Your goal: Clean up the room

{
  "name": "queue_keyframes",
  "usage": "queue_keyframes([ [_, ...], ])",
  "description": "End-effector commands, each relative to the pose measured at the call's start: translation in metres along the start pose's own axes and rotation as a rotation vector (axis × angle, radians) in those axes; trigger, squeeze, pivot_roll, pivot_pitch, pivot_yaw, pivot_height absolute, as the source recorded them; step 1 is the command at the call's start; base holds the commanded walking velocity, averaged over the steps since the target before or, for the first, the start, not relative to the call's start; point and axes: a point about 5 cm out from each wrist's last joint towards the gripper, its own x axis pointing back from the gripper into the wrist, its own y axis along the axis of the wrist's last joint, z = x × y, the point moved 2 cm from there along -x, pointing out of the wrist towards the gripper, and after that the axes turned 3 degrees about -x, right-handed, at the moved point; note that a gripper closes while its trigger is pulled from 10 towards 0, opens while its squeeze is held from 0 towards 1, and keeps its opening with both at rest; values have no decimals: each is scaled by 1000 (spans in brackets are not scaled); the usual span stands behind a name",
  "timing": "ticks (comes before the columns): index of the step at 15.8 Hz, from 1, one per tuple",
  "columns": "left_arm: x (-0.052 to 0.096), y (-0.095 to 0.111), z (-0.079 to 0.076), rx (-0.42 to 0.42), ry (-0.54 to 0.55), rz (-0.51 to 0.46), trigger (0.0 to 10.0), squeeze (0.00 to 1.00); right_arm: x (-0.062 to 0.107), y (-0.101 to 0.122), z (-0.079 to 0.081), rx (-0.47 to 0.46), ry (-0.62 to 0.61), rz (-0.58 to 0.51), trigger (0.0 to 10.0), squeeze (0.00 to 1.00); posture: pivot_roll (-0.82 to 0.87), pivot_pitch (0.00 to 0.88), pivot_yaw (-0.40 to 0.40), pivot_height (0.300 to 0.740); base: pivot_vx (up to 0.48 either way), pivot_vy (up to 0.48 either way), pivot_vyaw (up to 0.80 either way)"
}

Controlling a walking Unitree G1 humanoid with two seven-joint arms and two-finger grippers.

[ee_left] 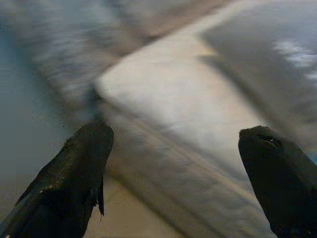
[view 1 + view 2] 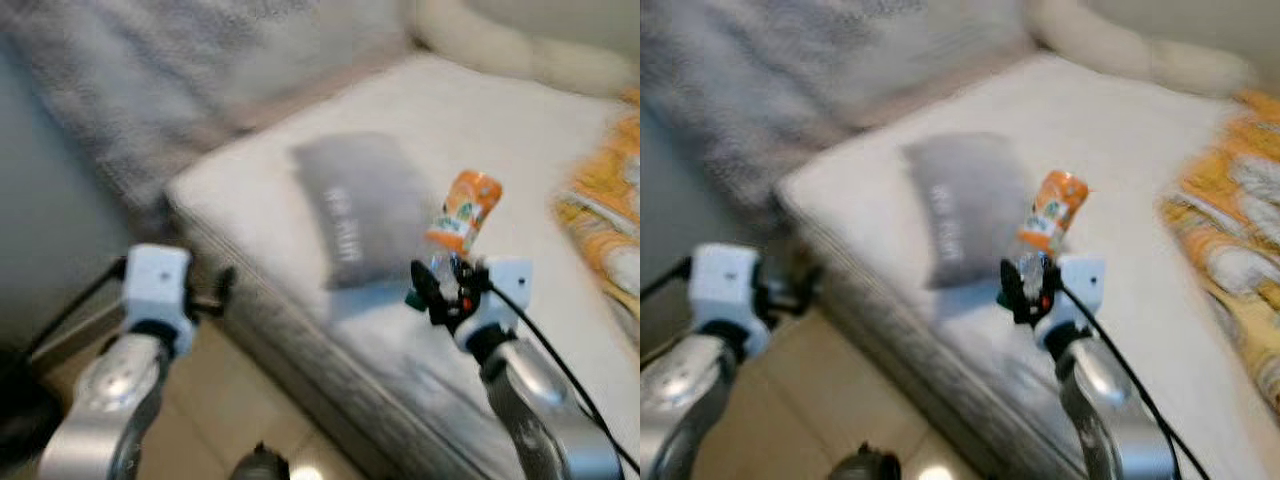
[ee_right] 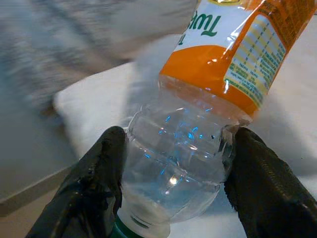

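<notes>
Orange-labelled and clear below, a plastic bottle (image 2: 462, 222) stood right of centre in the left eye frame, held cap-down in the right gripper (image 2: 438, 292). In the right wrist view the two black fingers (image 3: 91, 188) pressed the clear ribbed part of the bottle from both sides, with the green cap lowest and the label tilting away above. It hung over the pale bed mattress (image 2: 480, 130), just to the right of a grey pillow (image 2: 357, 208) that lay mid-frame. At the right edge lay an orange patterned cloth (image 2: 606, 215). The left gripper (image 1: 173, 163) hovered at lower left, off the mattress's front edge over the tan floor (image 2: 200, 420), its fingers spread wide with nothing between them. Everything was smeared with motion blur.

The pick-up looked done, so the step in hand seemed to be carrying the bottle off. Next would come finding a bin or proper place, none of which was in sight, while keeping the squeeze firm on that slick, yielding plastic.
</notes>
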Motion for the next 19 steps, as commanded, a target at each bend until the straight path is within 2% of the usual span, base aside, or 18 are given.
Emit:
queue_keyframes([
  [1,2,1,4,-14,20,1,10000,0,2,5,6,-4,25,-14,10000,0,-19,0,38,740,0,0,800],
  [2,2,0,5,13,9,1,10000,0,1,4,7,-4,25,-7,10000,0,-12,0,36,740,0,0,800],
  [3,2,1,6,5,14,1,10000,0,1,2,5,-9,16,-1,10000,0,-6,0,32,740,0,0,800],
  [5,-2,2,10,-65,72,-28,10000,0,1,-6,5,-29,14,40,10000,0,3,0,29,740,0,0,800],
  [8,-3,1,11,-72,99,-61,10000,0,2,-17,6,-12,24,87,10000,0,3,0,25,740,0,0,800],
  [10,0,-1,0,-34,7,-57,10000,0,0,-22,8,-8,27,110,10000,0,-3,0,25,740,0,0,800],
  [13,-2,-2,-1,-39,20,-66,10000,0,-3,-21,6,6,26,107,10000,0,3,0,27,740,0,0,800],
  [15,-4,-3,-1,-41,22,-67,10000,0,-5,-21,6,-6,27,109,10000,0,7,0,21,740,257,0,0],
  [17,-8,-3,1,-38,26,-67,10000,0,-6,-26,9,81,66,130,10000,0,8,0,22,740,266,0,0],
  [19,-9,-4,1,-45,19,-66,10000,0,-7,-30,9,91,64,144,10000,0,9,0,23,740,270,0,800],
])
